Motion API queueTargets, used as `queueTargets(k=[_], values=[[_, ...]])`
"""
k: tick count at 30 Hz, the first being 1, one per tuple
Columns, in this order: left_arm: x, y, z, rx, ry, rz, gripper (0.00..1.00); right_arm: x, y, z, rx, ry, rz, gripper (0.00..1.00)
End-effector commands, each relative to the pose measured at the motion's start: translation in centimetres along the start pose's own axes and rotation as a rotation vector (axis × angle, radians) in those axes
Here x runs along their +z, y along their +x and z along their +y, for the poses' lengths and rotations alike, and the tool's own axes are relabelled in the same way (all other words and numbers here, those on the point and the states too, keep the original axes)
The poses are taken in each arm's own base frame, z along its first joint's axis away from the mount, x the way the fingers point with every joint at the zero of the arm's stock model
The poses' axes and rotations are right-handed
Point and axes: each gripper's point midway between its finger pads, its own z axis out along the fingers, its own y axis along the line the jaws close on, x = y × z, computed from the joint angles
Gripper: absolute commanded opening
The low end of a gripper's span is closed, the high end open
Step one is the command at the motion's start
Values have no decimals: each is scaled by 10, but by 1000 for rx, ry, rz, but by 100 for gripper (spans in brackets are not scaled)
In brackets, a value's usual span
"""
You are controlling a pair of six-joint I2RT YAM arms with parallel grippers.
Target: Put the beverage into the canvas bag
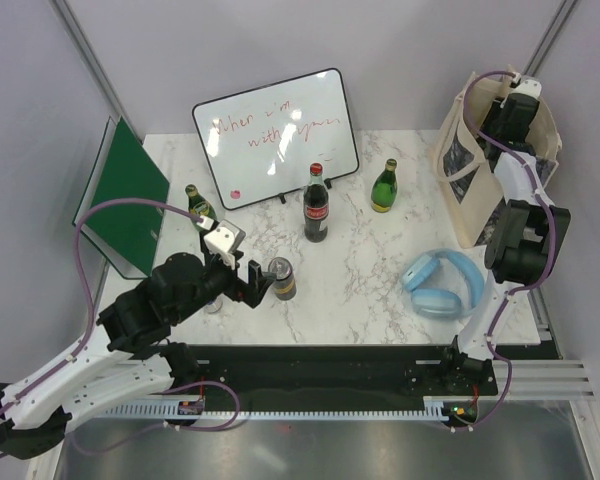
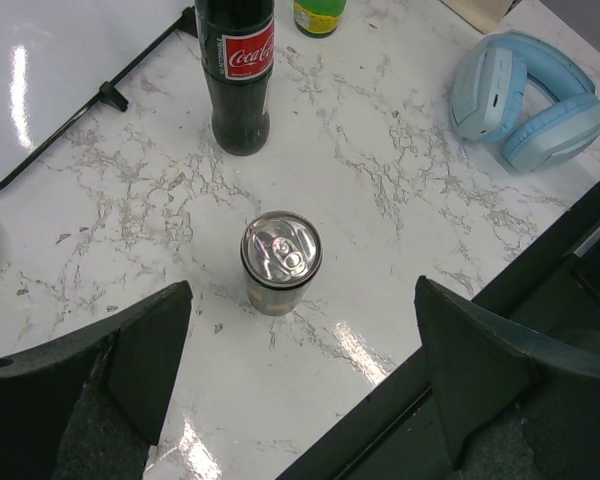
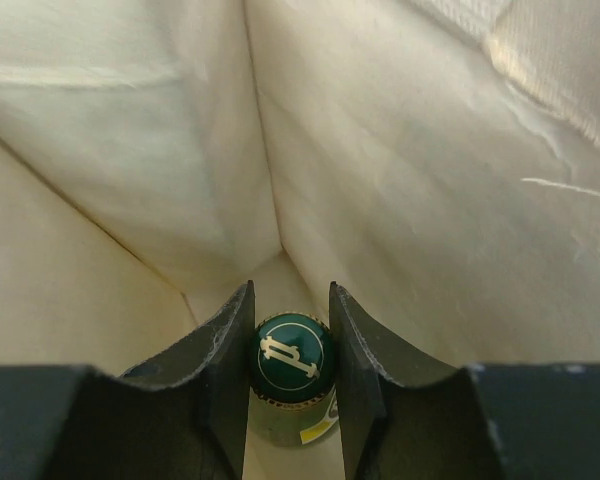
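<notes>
1. Status: I judge the task part done. One beverage, a green-capped bottle (image 3: 292, 358), is down inside the canvas bag (image 3: 380, 180) but not yet released.
2. Right claw (image 3: 290, 310): it is clamped on that bottle at the cap, one finger on each side, deep between the cloth walls. I cannot tell whether the bottle's base rests on the bag floor.
3. Left claw (image 2: 302, 292): its jaws are spread wide apart and hold nothing. It hovers over a can (image 2: 280, 262) that stands upright on the table (image 1: 370, 270), with a finger to either side and neither touching it.
4. Container: the canvas bag stands upright at the far right of the table with its mouth open. My wrist view shows only the held bottle in it. Anything under or behind my fingers is hidden.
5. Outside the bag: the can, a cola bottle (image 1: 317, 205), a second green bottle (image 1: 384, 187) and a third green bottle (image 1: 196, 203) all stand upright on the table, well apart from the bag. Blue headphones (image 1: 442, 283) lie near its foot.
6. Remaining, in my judgement: let go of the bottle and lift the right claw clear of the bag. If the other drinks are wanted too, the can looks the likeliest next.
</notes>
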Motion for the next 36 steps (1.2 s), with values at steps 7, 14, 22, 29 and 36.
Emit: queueTargets(k=[7,14,22,29,36], values=[[2,-12,7,26,-35,-50,100,0,-46,10,35,-52,-188,1],[3,-10,7,27,-39,-44,100,13,1,17,22,-97,-84,2],[3,-11,10,31,-54,-44,100,27,21,18,15,-101,-48,19],[4,-10,14,34,-75,-45,100,28,26,15,14,-86,-37,28],[6,-9,13,36,-73,-38,100,-2,-38,10,32,-50,-118,43]])
